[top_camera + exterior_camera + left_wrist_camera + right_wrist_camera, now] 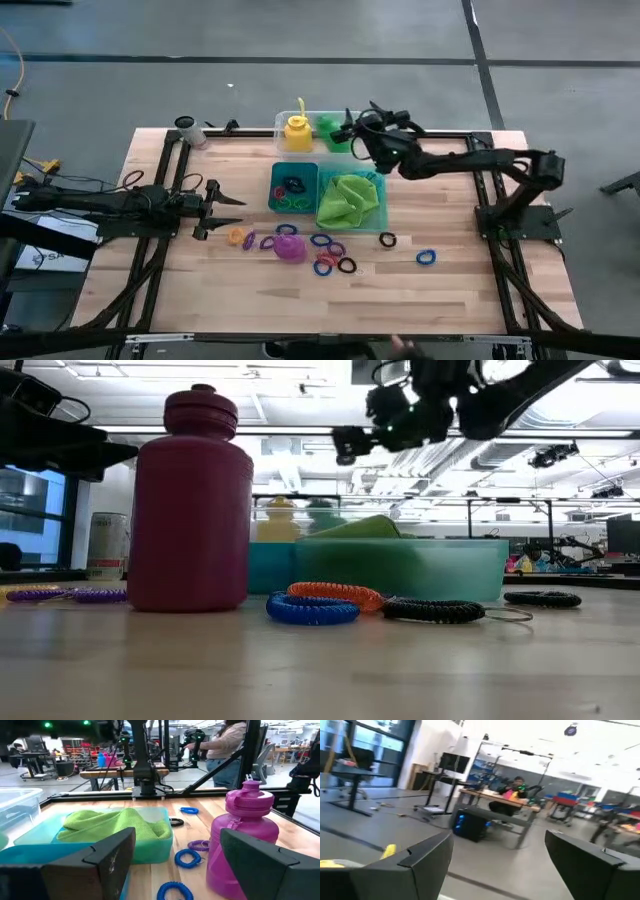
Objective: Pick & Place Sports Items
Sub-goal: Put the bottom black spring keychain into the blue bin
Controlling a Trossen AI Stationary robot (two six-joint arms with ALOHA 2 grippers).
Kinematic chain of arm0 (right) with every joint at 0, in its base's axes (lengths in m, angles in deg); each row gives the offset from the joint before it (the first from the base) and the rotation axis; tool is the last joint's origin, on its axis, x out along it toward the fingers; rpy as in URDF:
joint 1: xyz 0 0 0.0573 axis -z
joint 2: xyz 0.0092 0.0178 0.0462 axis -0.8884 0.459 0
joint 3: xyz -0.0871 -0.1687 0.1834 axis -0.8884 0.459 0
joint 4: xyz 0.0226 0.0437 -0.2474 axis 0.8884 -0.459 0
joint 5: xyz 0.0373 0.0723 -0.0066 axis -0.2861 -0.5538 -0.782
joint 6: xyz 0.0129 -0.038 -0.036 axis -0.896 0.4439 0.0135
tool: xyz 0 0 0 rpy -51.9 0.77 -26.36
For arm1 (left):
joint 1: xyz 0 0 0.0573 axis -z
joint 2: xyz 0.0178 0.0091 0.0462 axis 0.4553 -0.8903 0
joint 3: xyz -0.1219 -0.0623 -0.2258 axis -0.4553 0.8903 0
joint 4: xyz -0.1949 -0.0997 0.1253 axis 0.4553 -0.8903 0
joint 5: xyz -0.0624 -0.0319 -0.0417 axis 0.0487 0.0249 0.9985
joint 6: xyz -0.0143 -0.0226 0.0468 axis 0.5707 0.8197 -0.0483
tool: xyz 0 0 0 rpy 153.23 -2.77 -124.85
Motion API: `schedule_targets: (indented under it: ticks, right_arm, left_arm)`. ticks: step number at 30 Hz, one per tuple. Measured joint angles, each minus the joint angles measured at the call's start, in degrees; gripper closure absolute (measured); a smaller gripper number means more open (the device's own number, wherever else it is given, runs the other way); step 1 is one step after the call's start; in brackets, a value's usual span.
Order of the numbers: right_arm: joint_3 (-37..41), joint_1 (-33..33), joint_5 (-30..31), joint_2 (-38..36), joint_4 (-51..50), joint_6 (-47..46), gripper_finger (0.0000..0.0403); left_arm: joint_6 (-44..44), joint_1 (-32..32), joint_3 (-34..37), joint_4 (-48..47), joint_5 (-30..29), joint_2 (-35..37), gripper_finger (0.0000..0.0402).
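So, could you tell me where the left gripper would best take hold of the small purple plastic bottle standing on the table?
Probably the wide round body of the small purple plastic bottle, approached level from the side. It stands upright ahead and to the right of the open left gripper, whose fingers seem spread enough for it. The narrower cap looks like a less secure hold. Coil rings lie near its base, so stay above them.

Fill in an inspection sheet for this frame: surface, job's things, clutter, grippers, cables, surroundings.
Surface: wooden table, dark frame rails at both sides.
Job's things: yellow bottle in the clear tub; purple bottle on the table; lime cloth and some rings in the teal tray; more rings scattered in front of the tray.
Clutter: a can at the far left corner.
Grippers: left gripper open, beside the purple bottle; right gripper open, empty, above the tub.
Cables: yellow cable on the floor.
Surroundings: person at a bench beyond the table.
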Motion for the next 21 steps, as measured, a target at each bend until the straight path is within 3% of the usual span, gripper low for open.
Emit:
schedule_targets:
  ticks: [11, 21]
  right_arm:
    - [0.02, -10.74, 14.78, -7.71, -0.78, 15.58, 0.0152]
    - [0.02, -20.94, 30.03, -9.08, -0.63, 24.85, 0.0170]
  left_arm:
    - [0.00, -0.01, 0.00, -0.02, -0.01, 0.00, 0.0165]
    - [0.00, -0.01, -0.02, 0.00, -0.01, 0.00, 0.0165]
